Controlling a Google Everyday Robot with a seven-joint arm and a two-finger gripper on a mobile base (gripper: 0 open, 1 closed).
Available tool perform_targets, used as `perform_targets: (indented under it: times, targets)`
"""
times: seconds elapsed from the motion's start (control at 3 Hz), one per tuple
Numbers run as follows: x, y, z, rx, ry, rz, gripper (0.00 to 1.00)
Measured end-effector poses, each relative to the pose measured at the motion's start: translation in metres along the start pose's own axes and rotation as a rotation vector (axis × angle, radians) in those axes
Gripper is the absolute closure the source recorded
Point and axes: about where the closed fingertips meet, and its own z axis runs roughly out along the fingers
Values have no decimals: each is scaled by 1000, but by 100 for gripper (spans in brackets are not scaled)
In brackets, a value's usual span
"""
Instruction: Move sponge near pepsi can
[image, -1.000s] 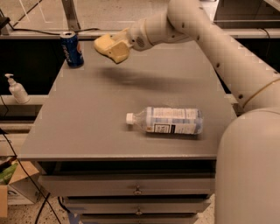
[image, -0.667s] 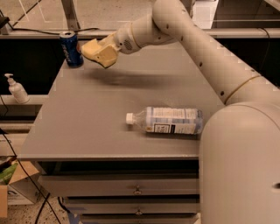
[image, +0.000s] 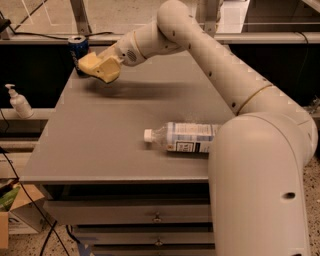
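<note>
sponge carried up to the pepsi can, not yet set down

camera view: the pincer (image: 109, 63) is at the far left corner of the counter (image: 115, 155), opening around the sponge (image: 96, 68), which hangs just off the surface with its shadow lying under it. over the last second the arm has swung the sponge leftward across the back of the counter, and its near end now sits right beside the pepsi can (image: 77, 48), partly overlapping the can's lower half from this angle; whether they touch cannot be told. the carry looks essentially finished, and what remains is likely to lower and finish releasing without nudging the upright can. the water bottle (image: 184, 138) lies on its side well apart, unmoved.
</note>
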Motion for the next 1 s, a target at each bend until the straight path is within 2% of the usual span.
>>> perform_targets:
  times: [0.33, 0.67, 1.0]
  targets:
    - [-10, -7, 4, -2, -22, 9, 13]
    - [-11, -6, 7, -5, -23, 8, 0]
    - [-11, -6, 7, -5, -23, 8, 0]
